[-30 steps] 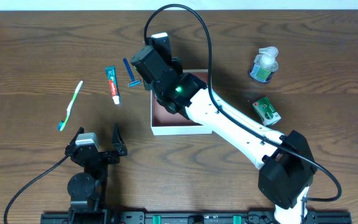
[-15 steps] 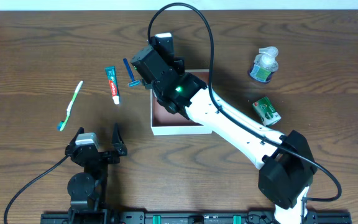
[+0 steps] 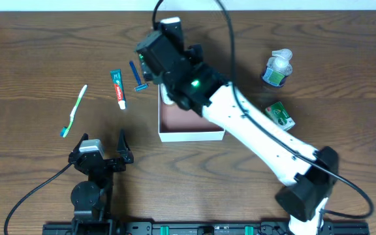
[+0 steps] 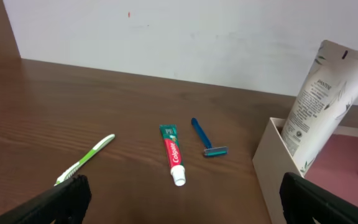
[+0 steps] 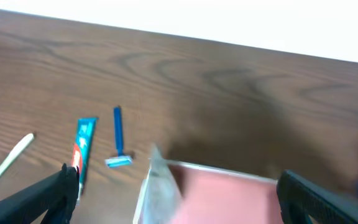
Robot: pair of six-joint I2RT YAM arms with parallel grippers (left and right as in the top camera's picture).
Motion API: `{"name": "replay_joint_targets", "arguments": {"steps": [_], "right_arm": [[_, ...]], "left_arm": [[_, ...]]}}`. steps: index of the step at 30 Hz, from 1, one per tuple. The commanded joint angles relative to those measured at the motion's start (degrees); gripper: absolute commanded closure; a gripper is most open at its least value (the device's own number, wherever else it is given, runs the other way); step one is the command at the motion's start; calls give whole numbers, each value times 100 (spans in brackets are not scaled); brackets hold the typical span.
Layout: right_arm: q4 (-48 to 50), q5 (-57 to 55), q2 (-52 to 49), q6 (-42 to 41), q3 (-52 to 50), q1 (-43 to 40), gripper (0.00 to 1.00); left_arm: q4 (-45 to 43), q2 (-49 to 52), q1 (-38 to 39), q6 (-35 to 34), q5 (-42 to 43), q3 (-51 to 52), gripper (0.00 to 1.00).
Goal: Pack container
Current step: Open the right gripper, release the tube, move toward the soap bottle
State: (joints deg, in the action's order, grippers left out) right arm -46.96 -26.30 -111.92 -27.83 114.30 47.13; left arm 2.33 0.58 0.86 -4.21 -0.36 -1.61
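The container is a shallow white box with a reddish inside, lying mid-table. A white tube stands tilted in its far left corner, leaning on the wall. My right gripper hangs open above that corner, and its wrist view shows the blurred tube below the spread fingers, apart from them. My left gripper rests open near the front edge, holding nothing. Left of the box lie a toothpaste tube, a blue razor and a green toothbrush.
A clear pump bottle stands at the far right. A small green packet lies right of the box. The right arm stretches diagonally over the box's right half.
The right gripper has opened and let go of the white tube, which now leans in the box corner. The gripper has lifted and drawn back a little. The left arm is still.
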Motion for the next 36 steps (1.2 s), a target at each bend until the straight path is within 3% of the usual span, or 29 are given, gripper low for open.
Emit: {"name": "replay_joint_targets", "arguments": {"steps": [1, 8, 20, 28, 36], "right_arm": [[-444, 177, 367, 66, 214, -435, 1], [-1657, 654, 446, -28, 214, -1646, 1], [-1926, 1248, 431, 955, 201, -3515, 1], [-1873, 2479, 354, 2487, -116, -4297, 1], [-1582, 2975, 315, 4098, -765, -4387, 1]], "left_arm": [[177, -42, -17, 74, -68, 138, 2], [177, -42, -17, 74, -68, 138, 2], [177, -42, -17, 74, -68, 138, 2], [177, -42, -17, 74, -68, 138, 2], [177, -42, -17, 74, -68, 138, 2]]}}
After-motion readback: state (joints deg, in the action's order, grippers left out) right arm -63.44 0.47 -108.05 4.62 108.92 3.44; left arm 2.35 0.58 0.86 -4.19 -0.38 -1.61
